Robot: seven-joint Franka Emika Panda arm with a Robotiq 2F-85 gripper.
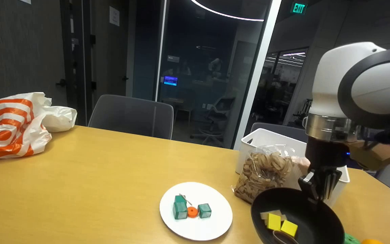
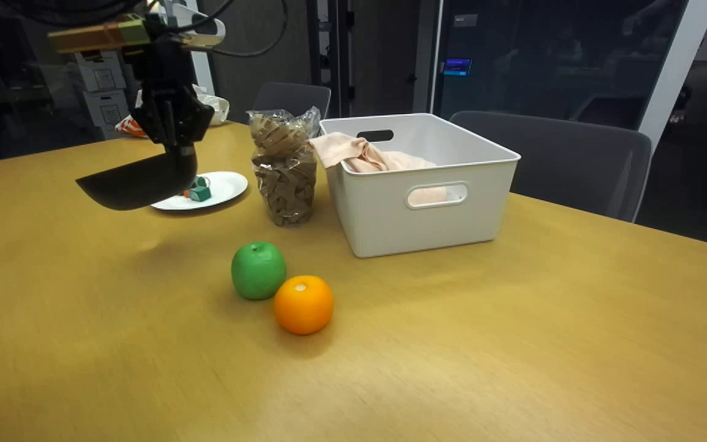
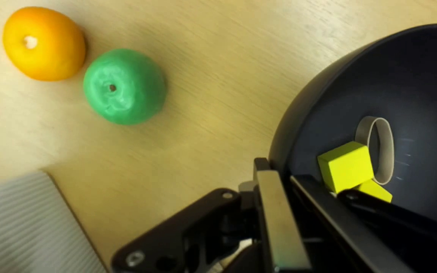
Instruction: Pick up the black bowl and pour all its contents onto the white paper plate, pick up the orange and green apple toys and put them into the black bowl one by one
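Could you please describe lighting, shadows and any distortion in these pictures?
In an exterior view, the glass is dark, the exit sign bright; in an exterior view, the orange casts a soft shadow; in the wrist view, the orange looks stretched, the yellow blocks fairly sharp.

In an exterior view, the word EXIT glows in green capitals on a small dark rectangular sign [image 1: 298,8], high up at the far right. At the left, a crumpled white plastic bag [image 1: 25,127] bears an orange-red bullseye of concentric rings [image 1: 3,135], the Target emblem. In both exterior views, a small blue-lit rectangular screen [image 1: 170,81] and, above it, a grey rectangular plate [image 1: 173,59] show on a dark glass panel [image 1: 212,71] at the far side; their markings are too small to read. So is the print on a white rectangular paper sheet [image 1: 114,16] on a dark door [image 1: 108,61] at the far left. In an exterior view, stacked white cardboard boxes [image 2: 100,69] at the far left carry dark printed squares [image 2: 104,80], illegible.
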